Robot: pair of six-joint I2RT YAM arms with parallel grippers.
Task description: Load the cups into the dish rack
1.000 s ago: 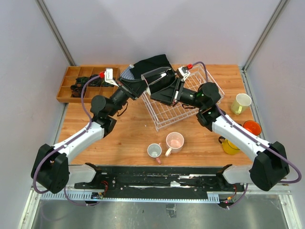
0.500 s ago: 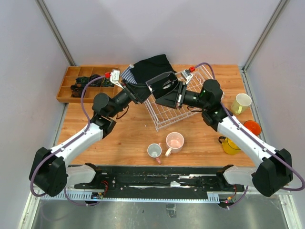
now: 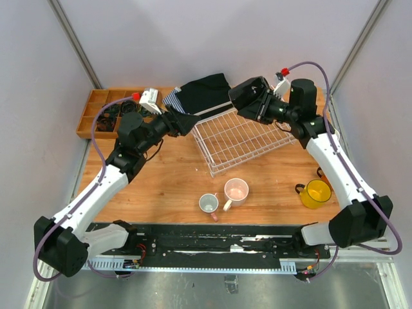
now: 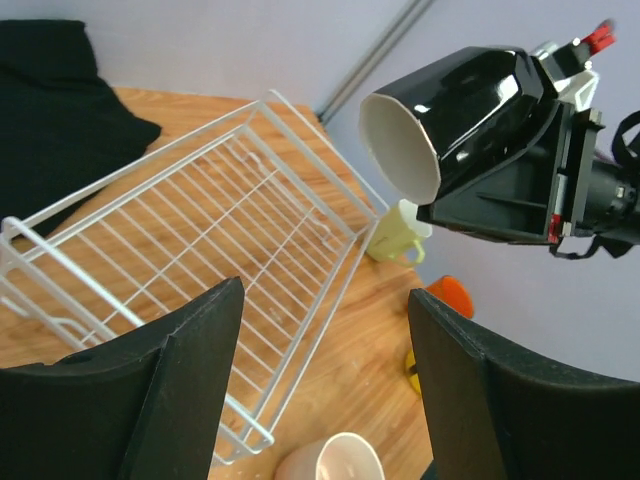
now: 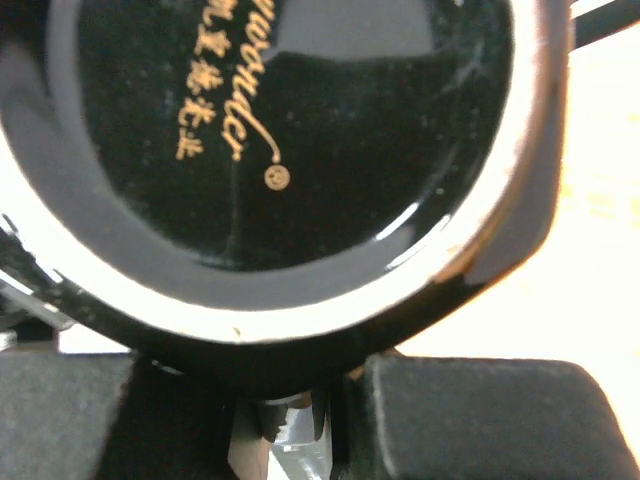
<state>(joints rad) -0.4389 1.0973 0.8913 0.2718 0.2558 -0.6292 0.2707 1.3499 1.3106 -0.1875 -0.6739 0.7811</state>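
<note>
Now the right end effector [image 3: 261, 105], clenched on the black mug [image 3: 248, 96] at upper right of the top view, is holding its mouth facing lower left over the dish rack [image 3: 222, 147], nearer than the released left end effector [image 3: 185, 122].

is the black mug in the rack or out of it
Out. The right end effector holds the black mug tipped sideways in the air, at the far edge of the dish rack.
</note>
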